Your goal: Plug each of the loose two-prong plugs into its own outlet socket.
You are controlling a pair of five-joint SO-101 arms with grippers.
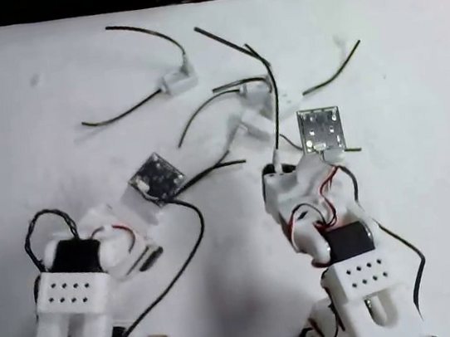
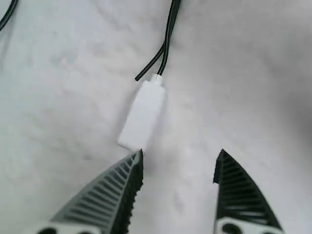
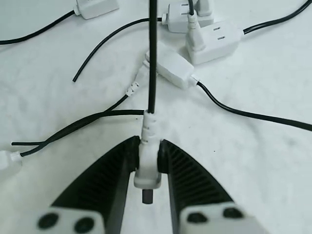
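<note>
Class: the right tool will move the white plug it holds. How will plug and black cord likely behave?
The plug looks rigid and is pinched across its body by the right tool, so it probably won't slip. Its thin black cord likely trails limply, as the loose curves of the neighbouring cords suggest.

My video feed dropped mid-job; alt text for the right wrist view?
The right gripper is shut on a white plug whose black cord leads away over the white table. Beyond lie white outlet sockets and loose black cords.
</note>
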